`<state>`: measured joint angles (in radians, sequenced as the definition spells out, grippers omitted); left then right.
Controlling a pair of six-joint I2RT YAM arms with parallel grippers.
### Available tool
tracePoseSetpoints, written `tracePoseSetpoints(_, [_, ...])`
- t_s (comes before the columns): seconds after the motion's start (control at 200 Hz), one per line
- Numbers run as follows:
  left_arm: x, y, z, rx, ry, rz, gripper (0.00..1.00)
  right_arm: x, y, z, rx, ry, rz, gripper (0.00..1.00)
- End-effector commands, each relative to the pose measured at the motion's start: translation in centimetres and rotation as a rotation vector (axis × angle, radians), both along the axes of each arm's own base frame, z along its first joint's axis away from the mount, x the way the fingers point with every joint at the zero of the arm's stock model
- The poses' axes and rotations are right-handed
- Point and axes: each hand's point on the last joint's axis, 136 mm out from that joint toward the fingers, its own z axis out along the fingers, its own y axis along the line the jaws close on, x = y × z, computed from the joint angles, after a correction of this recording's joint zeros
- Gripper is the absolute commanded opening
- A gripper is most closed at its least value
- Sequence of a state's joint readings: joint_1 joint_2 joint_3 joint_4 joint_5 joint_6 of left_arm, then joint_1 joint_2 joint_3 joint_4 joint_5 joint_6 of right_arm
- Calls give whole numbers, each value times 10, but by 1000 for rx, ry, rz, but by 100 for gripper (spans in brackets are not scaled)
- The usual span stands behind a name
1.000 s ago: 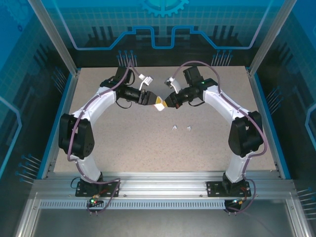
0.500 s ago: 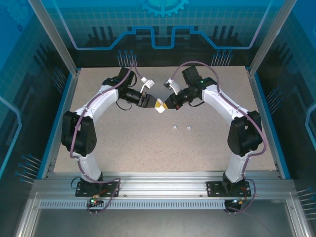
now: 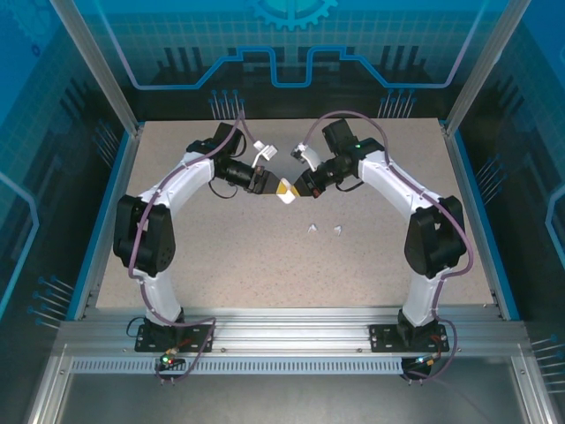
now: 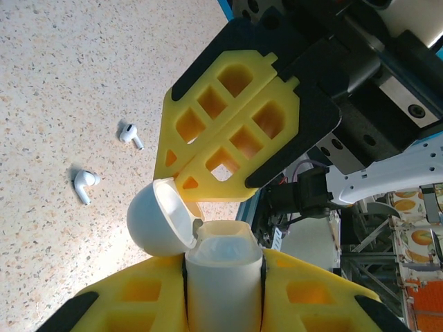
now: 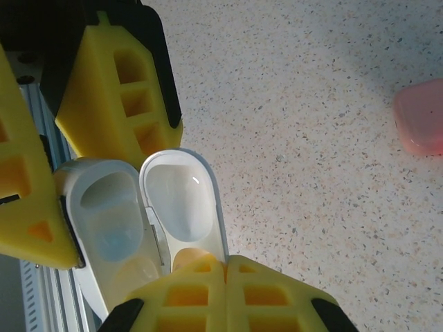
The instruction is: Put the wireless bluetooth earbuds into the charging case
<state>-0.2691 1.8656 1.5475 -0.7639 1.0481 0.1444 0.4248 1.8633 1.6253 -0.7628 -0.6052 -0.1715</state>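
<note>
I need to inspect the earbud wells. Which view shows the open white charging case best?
Right wrist: the white pebble-shaped plastic charging case faces the lens, wells and lid interior exposed. Left wrist shows it side-on between yellow fingers; top external shows a small pale shape.

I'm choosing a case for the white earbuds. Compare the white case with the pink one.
Colour: the white case is white, the pink case salmon-pink.
Lid: the white case's stands open; the pink case shows no raised lid, though the frame edge crops it.
Support: the left gripper holds the white case; the pink case lies loose on the table.
Both are rounded.
</note>
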Motion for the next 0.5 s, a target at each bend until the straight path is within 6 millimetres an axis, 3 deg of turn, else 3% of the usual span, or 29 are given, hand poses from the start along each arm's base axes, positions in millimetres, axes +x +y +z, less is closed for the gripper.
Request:
tracePoseSetpoints(0.0, [-6, -3, 5, -29, -8, -32, 0, 14, 2, 11, 7, -26, -51, 26])
tracePoseSetpoints(0.06, [-4, -2, 3, -19, -22, -13, 0, 22, -6, 23, 37, -11, -118, 40])
tracePoseSetpoints(0.12, [-1, -1, 3, -10, -57, 20, 0, 26, -14, 36, 68, 4, -174, 41])
tracePoseSetpoints(0.215, [11, 5, 8, 0, -183, 134, 0, 33, -39, 37, 37, 47, -333, 47])
tracePoseSetpoints(0.305, [27, 16, 18, -34, -363, 319, 0, 33, -58, 17, -31, 129, -474, 48])
tracePoseSetpoints(0.37, [39, 31, 47, -96, -573, 494, 0, 28, -68, -4, -120, 184, -561, 48])
tracePoseSetpoints(0.44, [43, 49, 54, -99, -704, 660, 0, 19, -70, -26, -194, 253, -633, 48])
tracePoseSetpoints(0.495, [43, 51, 60, -101, -761, 703, 0, 11, -67, -41, -238, 300, -674, 48])
